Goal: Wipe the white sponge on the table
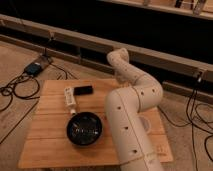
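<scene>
A light wooden plank table (50,145) is seen from above, largely covered on its 3 o'clock side by the white robot arm (131,125). The gripper is hidden behind the arm's links, so its state cannot be told. The white sponge cannot be picked out; only a pale rounded shape (145,123) is glimpsed at the arm's 3 o'clock edge. A black bowl (85,129) is placed toward 6 o'clock, with a long narrow white item (70,98) and a small black block (84,90) toward 11 o'clock.
</scene>
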Robot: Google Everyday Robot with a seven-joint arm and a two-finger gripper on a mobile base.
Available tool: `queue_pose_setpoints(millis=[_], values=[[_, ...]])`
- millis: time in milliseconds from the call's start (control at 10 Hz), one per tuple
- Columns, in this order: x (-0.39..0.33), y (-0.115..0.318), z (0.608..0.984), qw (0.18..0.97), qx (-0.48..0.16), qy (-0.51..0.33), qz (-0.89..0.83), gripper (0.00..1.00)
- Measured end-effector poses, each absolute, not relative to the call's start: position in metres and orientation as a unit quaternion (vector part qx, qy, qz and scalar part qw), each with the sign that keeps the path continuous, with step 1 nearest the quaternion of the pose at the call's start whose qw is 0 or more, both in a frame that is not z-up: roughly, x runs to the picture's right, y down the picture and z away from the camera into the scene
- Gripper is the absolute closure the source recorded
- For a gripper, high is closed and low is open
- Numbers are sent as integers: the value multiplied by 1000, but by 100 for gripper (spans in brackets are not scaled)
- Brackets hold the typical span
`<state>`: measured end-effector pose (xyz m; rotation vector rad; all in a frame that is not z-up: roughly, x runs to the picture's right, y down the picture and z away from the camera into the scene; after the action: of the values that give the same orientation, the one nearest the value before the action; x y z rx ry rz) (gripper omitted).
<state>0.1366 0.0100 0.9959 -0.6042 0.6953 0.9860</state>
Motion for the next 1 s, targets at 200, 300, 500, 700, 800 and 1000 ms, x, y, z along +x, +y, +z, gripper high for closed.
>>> queue_pose_setpoints(millis=[200, 300, 500, 700, 800, 1000], values=[[107, 15, 996, 793, -301, 307, 431, 100], [93, 21, 993, 797, -316, 301, 417, 100], [70, 33, 984, 801, -341, 290, 398, 100], [55, 49, 965, 801, -366, 285, 379, 100], [55, 57, 956, 798, -374, 289, 374, 100], [70, 79, 935, 786, -388, 314, 364, 100]])
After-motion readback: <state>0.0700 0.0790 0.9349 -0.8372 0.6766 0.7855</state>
